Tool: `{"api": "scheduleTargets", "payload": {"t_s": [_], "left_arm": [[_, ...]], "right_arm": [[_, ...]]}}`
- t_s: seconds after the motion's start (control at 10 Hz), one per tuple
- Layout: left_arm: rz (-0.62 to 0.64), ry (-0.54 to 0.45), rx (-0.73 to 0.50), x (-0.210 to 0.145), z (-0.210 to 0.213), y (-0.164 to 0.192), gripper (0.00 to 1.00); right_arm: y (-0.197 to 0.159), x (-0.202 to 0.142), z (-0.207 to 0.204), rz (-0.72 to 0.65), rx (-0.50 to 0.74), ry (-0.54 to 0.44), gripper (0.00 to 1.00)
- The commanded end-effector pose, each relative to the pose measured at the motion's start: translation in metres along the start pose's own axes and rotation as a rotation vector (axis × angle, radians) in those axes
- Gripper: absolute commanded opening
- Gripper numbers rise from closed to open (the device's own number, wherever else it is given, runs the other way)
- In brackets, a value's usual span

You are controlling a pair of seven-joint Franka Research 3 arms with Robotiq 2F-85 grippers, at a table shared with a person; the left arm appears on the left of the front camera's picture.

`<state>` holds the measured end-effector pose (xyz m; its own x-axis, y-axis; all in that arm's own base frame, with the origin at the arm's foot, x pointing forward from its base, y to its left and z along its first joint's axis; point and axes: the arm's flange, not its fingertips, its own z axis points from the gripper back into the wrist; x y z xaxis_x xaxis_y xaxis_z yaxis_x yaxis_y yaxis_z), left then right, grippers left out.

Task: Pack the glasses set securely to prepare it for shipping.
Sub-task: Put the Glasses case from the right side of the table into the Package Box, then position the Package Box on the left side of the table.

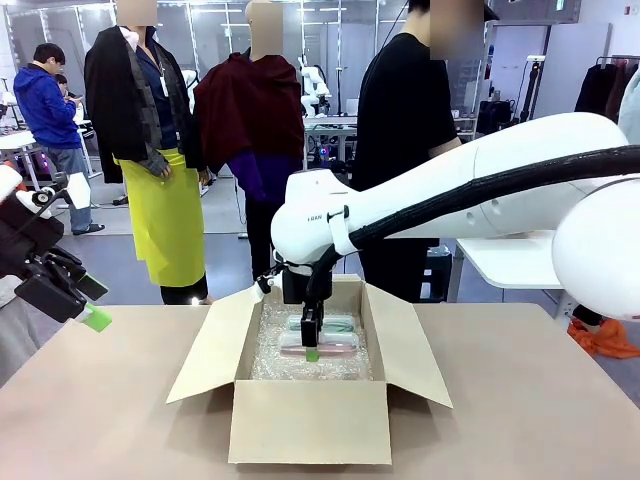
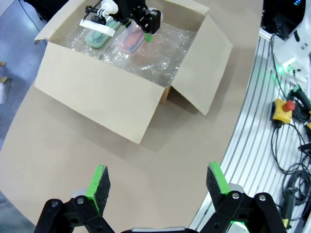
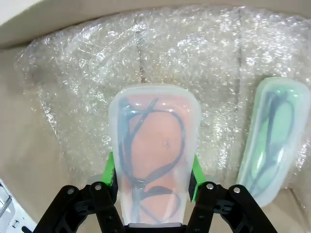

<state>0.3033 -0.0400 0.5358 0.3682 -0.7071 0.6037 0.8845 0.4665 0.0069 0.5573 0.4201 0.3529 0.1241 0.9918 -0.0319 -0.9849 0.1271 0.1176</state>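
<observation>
An open brown cardboard box (image 1: 310, 425) lined with bubble wrap (image 3: 146, 58) stands mid-table. My right gripper (image 3: 152, 174) reaches down into it and is shut on the pale pink glasses case (image 3: 153, 155), its green pads pressing both long sides. I cannot tell whether that case rests on the wrap. The mint-green case (image 3: 269, 141) lies on the wrap beside it, apart from the fingers. From the front, the pink case (image 1: 325, 348) is nearer me than the green case (image 1: 330, 323). My left gripper (image 2: 158, 183) hangs open and empty above the table, left of the box (image 2: 97, 92).
All four box flaps (image 1: 210, 345) stand splayed outward. A person in black stands behind the box at the table's far side. In the left wrist view an aluminium rail with cables and a yellow stop button (image 2: 282, 109) runs along the table edge.
</observation>
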Motion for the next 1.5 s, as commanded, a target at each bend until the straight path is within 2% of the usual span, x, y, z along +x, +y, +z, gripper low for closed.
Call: {"api": "scheduleTargets", "payload": {"t_s": [0.0,0.1,0.3,0.7,0.8,1.4], "left_arm": [[-0.004,-0.014,-0.023,-0.001,0.002,0.0,1.0],[-0.004,-0.014,-0.023,-0.001,0.002,0.0,1.0],[-0.004,-0.014,-0.023,-0.001,0.002,0.0,1.0],[-0.004,-0.014,-0.023,-0.001,0.002,0.0,1.0],[-0.004,-0.014,-0.023,-0.001,0.002,0.0,1.0],[-0.004,-0.014,-0.023,-0.001,0.002,0.0,1.0]], "right_arm": [[0.004,-0.004,-0.009,-0.029,0.019,-0.013,0.0],[0.002,-0.006,-0.014,-0.021,0.039,-0.025,0.78],[0.0,-0.009,-0.017,-0.022,0.048,-0.018,1.0],[0.007,-0.015,-0.009,-0.034,-0.001,-0.038,1.0],[-0.006,-0.005,-0.014,-0.014,0.03,0.001,1.0],[-0.006,-0.005,-0.014,-0.014,0.03,0.001,1.0]]}}
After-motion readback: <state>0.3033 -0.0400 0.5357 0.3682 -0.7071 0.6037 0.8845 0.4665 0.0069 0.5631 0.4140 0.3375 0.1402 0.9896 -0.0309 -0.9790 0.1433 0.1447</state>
